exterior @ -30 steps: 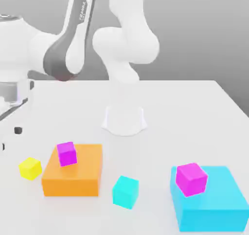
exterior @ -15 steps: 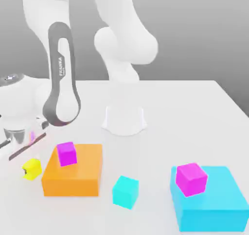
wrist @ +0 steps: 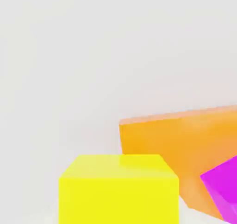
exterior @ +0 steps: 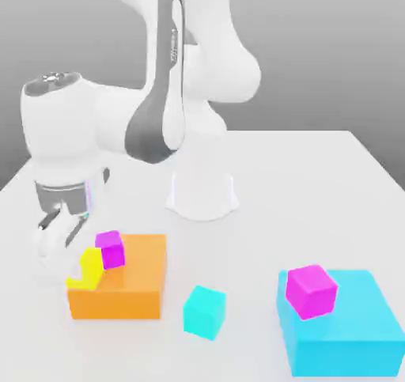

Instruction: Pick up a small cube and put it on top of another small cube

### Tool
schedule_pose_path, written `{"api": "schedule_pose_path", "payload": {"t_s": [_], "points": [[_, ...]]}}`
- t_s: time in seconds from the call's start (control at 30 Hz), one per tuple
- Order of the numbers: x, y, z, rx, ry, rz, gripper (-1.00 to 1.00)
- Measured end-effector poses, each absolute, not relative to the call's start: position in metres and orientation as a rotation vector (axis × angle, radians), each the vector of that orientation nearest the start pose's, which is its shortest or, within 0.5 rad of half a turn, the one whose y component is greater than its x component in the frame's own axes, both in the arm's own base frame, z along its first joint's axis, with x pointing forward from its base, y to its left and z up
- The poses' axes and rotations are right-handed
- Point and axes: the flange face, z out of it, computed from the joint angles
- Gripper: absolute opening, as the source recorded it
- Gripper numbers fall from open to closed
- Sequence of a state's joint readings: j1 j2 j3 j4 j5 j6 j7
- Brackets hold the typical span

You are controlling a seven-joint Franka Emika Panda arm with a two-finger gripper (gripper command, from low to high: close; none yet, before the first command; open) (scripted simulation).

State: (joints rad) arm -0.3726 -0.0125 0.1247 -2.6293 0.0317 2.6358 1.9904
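The small yellow cube point(exterior: 88, 268) hangs tilted over the left edge of the orange block point(exterior: 130, 289), off the table. It is held clear of a magenta cube point(exterior: 110, 248) that sits on that block. My gripper point(exterior: 70, 250) comes down from the upper left and is shut on the yellow cube. In the hand view the yellow cube point(wrist: 118, 190) sits very close, with the orange block point(wrist: 185, 144) and a corner of the magenta cube point(wrist: 224, 186) just beyond it.
A second magenta cube point(exterior: 311, 290) rests on a big cyan block point(exterior: 348, 337) at the exterior view's right. A small teal cube point(exterior: 205, 311) stands on the table between the two blocks. The arm's white base point(exterior: 202, 194) is behind them.
The gripper closed on the yellow cube at the table's left. It then carried the cube up and toward the exterior view's right, against the orange block's edge beside the magenta cube.
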Motion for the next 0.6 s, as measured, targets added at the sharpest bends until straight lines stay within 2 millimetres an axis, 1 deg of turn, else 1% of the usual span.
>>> {"api": "schedule_pose_path", "payload": {"t_s": [0.07, 0.13, 0.2, 0.27, 0.3, 0.33, 0.37, 0.47, 0.5, 0.6], "points": [[0.435, -0.049, 0.27, -1.521, 2.721, -0.001, -1.0], [0.441, 0.01, 0.287, -1.707, 2.611, 0.001, -1.0], [0.44, 0.065, 0.301, -1.876, 2.498, 0.001, -1.0], [0.431, 0.116, 0.314, -2.026, 2.387, 0.002, -1.0], [0.426, 0.139, 0.316, -2.094, 2.335, 0.0, -1.0], [0.423, 0.15, 0.311, -2.127, 2.309, -0.004, -1.0], [0.422, 0.156, 0.304, -2.145, 2.296, -0.007, -1.0], [0.42, 0.161, 0.273, -2.16, 2.283, -0.007, -1.0], [0.419, 0.162, 0.264, -2.161, 2.28, -0.004, 1.0], [0.419, 0.162, 0.264, -2.16, 2.281, -0.004, 1.0]]}}
